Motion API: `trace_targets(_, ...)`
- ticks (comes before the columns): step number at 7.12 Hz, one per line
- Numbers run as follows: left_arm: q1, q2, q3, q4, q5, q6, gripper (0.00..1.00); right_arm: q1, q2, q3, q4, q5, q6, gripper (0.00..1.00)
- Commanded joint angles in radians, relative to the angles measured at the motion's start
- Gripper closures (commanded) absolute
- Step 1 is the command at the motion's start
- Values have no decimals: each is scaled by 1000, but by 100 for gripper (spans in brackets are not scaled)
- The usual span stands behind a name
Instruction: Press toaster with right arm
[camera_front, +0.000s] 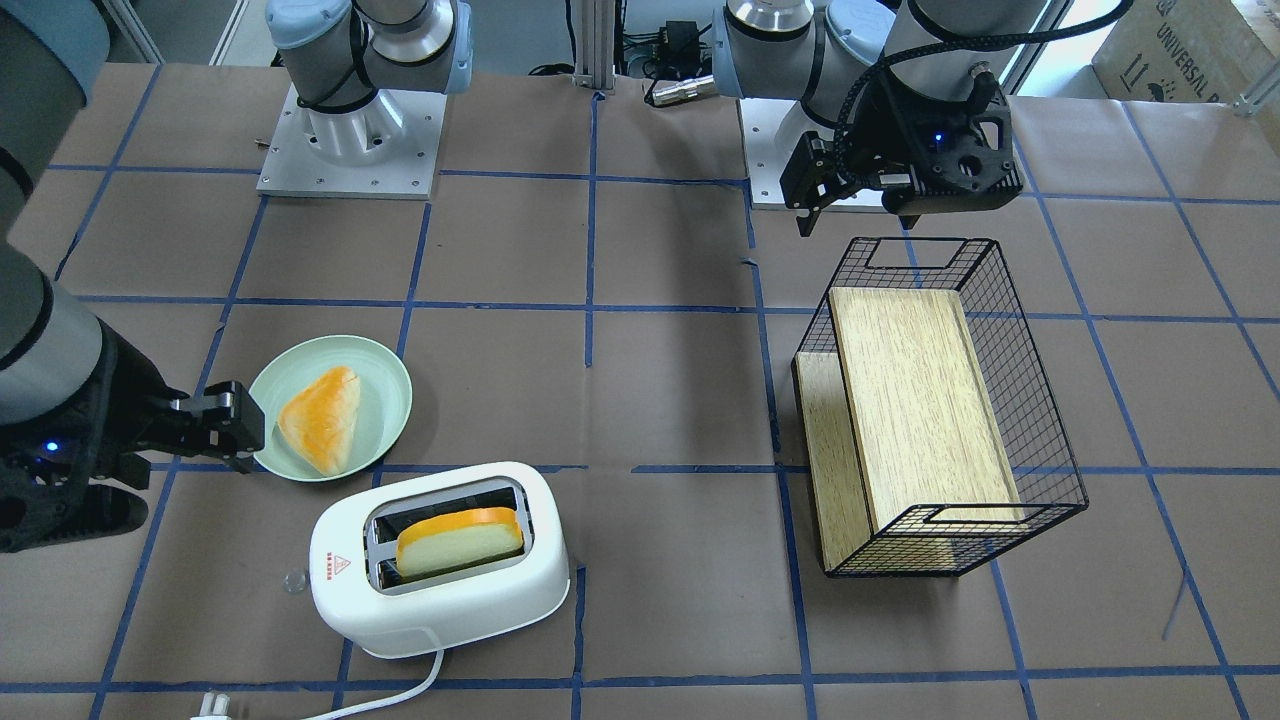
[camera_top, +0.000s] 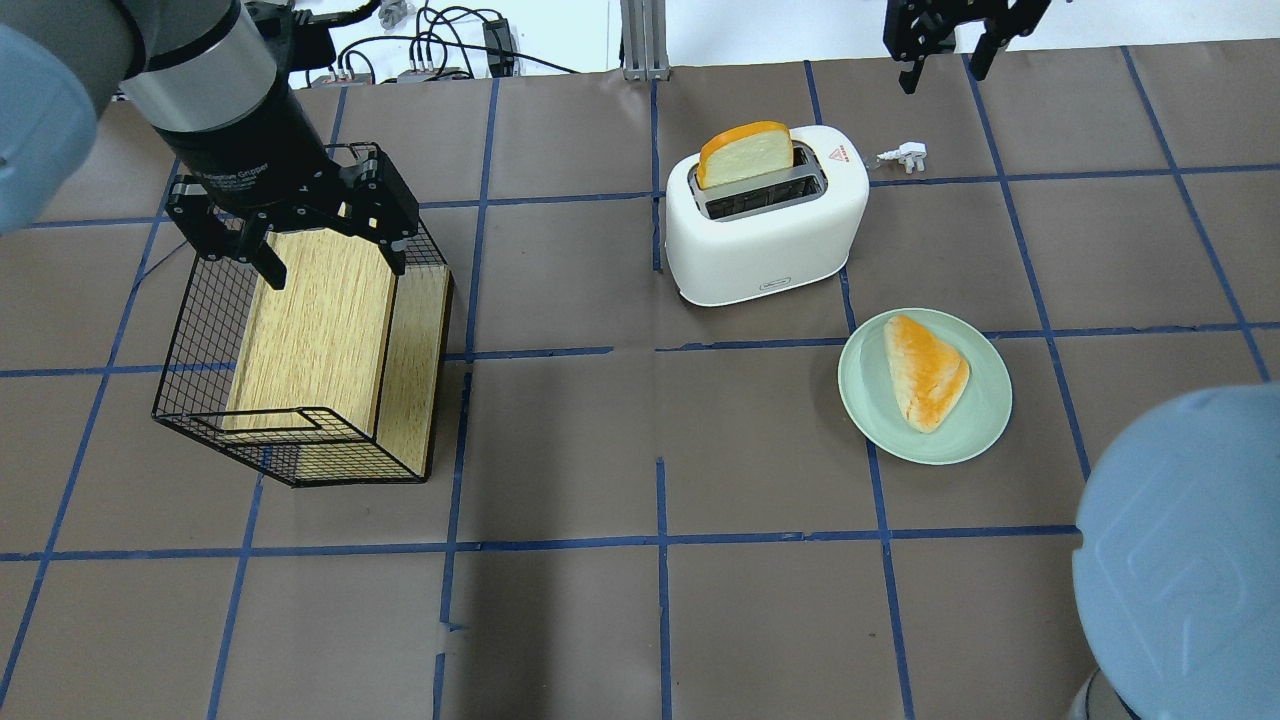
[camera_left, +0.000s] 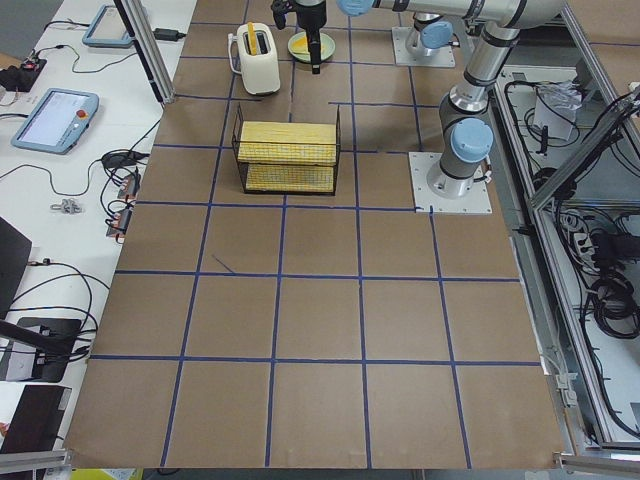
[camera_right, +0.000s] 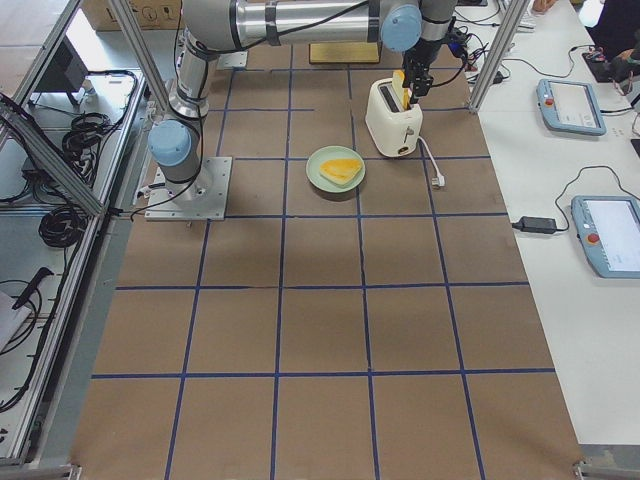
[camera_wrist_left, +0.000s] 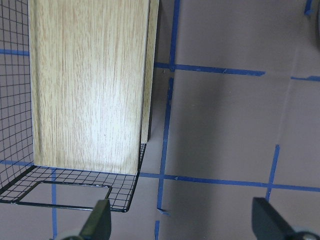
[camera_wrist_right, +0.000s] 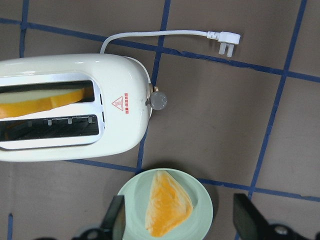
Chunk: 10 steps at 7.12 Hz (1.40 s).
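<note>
The white toaster (camera_front: 440, 590) stands near the table's far edge, and shows too in the overhead view (camera_top: 765, 235) and the right wrist view (camera_wrist_right: 65, 65). An orange-crusted bread slice (camera_front: 460, 540) stands in one slot. The clear lever knob (camera_wrist_right: 159, 100) sticks out of the end with the red triangle sticker. My right gripper (camera_front: 245, 430) is open and empty. It hangs in the air beside the toaster's knob end, over the plate's edge, and touches nothing (camera_top: 940, 70). My left gripper (camera_top: 335, 270) is open and empty above the wire basket.
A pale green plate (camera_front: 385, 385) with a triangular bread piece (camera_front: 320, 420) lies next to the toaster. The toaster's white cord and plug (camera_wrist_right: 225, 37) lie on the table past the knob. A black wire basket (camera_top: 200, 330) holding a wooden board (camera_top: 315, 320) lies on the left side.
</note>
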Motion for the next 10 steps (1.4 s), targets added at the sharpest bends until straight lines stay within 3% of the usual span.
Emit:
trace_targets(1, 0, -1, 0, 0, 0, 0, 0, 26, -81, 9, 19, -24, -103, 0)
trace_targets(3, 0, 1, 0, 0, 0, 0, 0, 80, -109, 38, 33, -26, 149, 0)
trace_targets(4, 0, -1, 0, 1, 0, 0, 0, 73, -138, 73, 51, -26, 150, 0)
trace_targets(8, 0, -1, 0, 1, 0, 0, 0, 71, -346, 357, 28, -21, 155, 0)
trace_targets(10, 0, -1, 0, 1, 0, 0, 0, 33, -472, 547, 16, -18, 150, 0)
